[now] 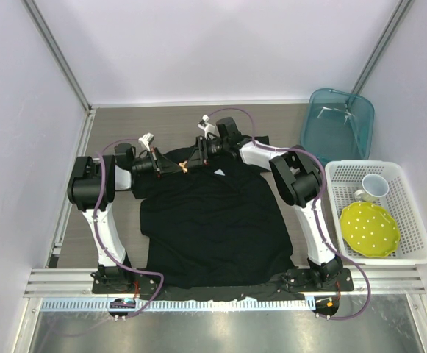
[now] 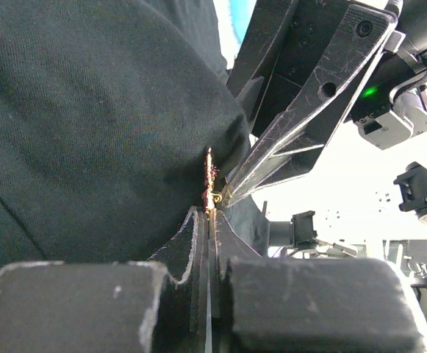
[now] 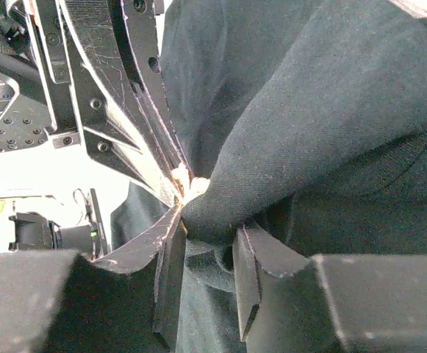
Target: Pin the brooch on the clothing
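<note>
Left wrist view: the brooch (image 2: 209, 175), which we judge tiny, light, rigid and easily dropped, sits edge-on in the left gripper (image 2: 208, 218)'s clamped tips, touching the clothing (image 2: 88, 132). That limp, yielding cloth needs the fold our right gripper (image 3: 207, 246) pinches just beside.

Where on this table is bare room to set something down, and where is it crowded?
Free: the far table strip between the back wall and the T-shirt, clearest at its left end. Crowded: its collar, where left fingers and right fingers meet at the brooch; the right side, filled by the teal bin and white basket.
</note>
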Controlling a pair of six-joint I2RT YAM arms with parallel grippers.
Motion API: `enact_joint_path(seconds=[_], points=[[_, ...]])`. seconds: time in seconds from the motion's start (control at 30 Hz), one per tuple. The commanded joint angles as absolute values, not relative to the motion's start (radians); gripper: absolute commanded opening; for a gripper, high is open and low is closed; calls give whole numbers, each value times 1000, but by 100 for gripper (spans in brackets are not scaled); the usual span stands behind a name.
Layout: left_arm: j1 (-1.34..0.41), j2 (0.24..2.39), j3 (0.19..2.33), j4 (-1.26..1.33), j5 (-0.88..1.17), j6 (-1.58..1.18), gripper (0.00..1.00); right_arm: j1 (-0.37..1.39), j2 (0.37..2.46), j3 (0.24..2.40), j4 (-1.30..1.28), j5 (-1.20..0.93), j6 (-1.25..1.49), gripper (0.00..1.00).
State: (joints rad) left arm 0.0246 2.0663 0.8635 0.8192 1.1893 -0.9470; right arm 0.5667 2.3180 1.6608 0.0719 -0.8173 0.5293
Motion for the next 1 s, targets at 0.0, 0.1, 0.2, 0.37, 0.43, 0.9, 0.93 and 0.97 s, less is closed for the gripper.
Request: enact_joint_path(seconds=[0.0, 0.1, 0.2, 0.37, 0.43, 0.9, 0.93, 0.97], points=[[14, 2075, 881, 911, 1207, -971, 2, 578, 2309, 1683, 161, -890, 561, 33], [14, 2082, 877, 936, 1209, -986, 2, 578, 2312, 1675, 187, -897, 592, 31], [15, 2083, 877, 948, 1212, -989, 2, 578, 2315, 1677, 198, -902, 606, 31], [11, 2082, 874, 959, 1213, -988, 2, 581, 2322, 1701, 149, -910, 566, 29], [9, 2082, 876, 960, 1210, -986, 2, 589, 2322, 1724, 98, -907, 514, 28], [-20, 2071, 874, 960, 1206, -974, 2, 600, 2319, 1782, -84, -845, 365, 23], [-21, 2071, 876, 960, 1207, -976, 2, 600, 2319, 1786, -90, -838, 356, 23], [-21, 2069, 877, 960, 1207, -974, 2, 601, 2316, 1789, -101, -833, 353, 23]])
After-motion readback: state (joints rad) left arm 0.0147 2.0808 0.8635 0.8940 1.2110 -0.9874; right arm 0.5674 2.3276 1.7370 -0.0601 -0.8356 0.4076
